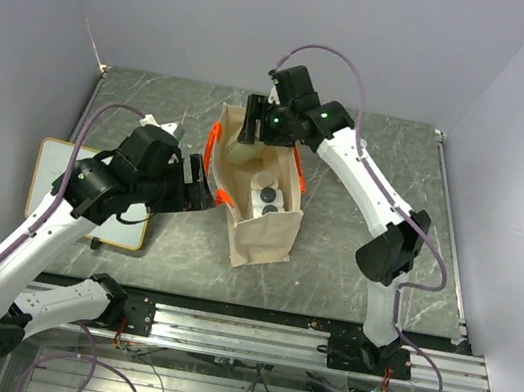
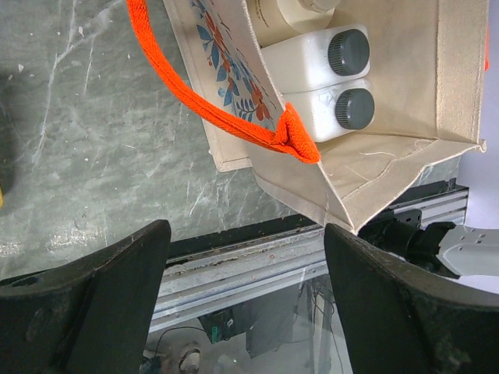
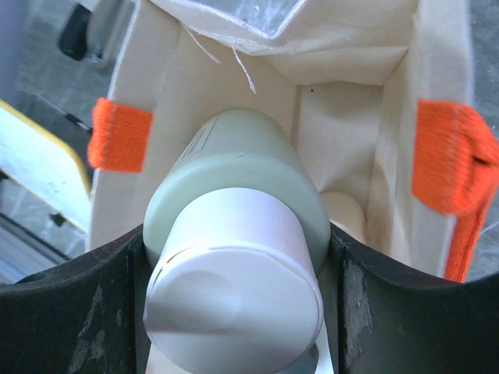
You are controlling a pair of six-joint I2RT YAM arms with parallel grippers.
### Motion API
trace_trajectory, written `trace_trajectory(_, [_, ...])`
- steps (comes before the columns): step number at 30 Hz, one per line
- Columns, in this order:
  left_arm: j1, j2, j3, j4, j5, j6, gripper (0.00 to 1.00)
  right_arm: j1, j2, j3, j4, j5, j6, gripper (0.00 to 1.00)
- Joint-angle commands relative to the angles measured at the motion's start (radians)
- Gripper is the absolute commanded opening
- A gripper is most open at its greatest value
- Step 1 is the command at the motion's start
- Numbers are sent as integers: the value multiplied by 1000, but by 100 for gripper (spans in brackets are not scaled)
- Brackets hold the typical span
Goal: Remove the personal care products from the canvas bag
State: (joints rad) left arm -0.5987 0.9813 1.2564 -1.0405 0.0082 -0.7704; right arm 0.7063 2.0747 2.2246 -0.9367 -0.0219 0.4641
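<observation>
The canvas bag (image 1: 264,232) stands open in the middle of the table, beige with orange handles (image 2: 234,128). Inside it two white squarish bottles with dark round caps (image 2: 348,51) (image 2: 355,108) lie side by side. My right gripper (image 1: 252,135) reaches into the far end of the bag mouth. It is shut on a pale greenish-cream bottle (image 3: 242,164) with a white cap (image 3: 234,288), one finger on each side. The top of another cream bottle (image 3: 343,214) shows below it. My left gripper (image 2: 245,296) hangs open and empty just left of the bag (image 2: 405,78).
A flat whiteboard (image 1: 51,181) with a yellow edge lies at the table's left side under my left arm. The metal rail (image 1: 248,331) runs along the near table edge. Grey walls close in the far side and both sides.
</observation>
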Motion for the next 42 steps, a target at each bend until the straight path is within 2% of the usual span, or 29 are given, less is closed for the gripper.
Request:
trace_trajectory(1, [9, -12, -19, 45, 22, -29, 90, -44, -166, -23, 136, -104, 77, 0])
trace_trajectory(9, [8, 12, -25, 77, 23, -23, 89, -202, -438, -232, 271, -286, 198, 0])
trace_trajectory(12, [9, 32, -10, 87, 19, -20, 89, -289, -533, -286, 266, -298, 207, 0])
trace_trajectory(15, [8, 52, -4, 111, 29, -20, 89, -338, -607, -294, 202, -214, 144, 0])
trace_trajectory(18, [8, 80, 0, 135, 43, -21, 88, -344, -683, -355, 143, -35, 44, 0])
trace_trajectory(22, [8, 115, 10, 171, 66, -27, 88, -346, -785, -535, 112, 152, -48, 0])
trace_trajectory(27, [8, 171, 35, 187, 85, -18, 87, -349, -888, -799, 157, 262, -65, 0])
trace_trajectory(31, [8, 219, 77, 176, 97, -1, 87, -352, -907, -962, 236, 301, -65, 0])
trace_trajectory(36, [9, 258, 105, 163, 114, 3, 86, -374, -847, -1045, 349, 381, -93, 0])
trace_trajectory(42, [9, 278, 138, 91, 93, 38, 86, -518, -739, -1076, 538, 283, -161, 0])
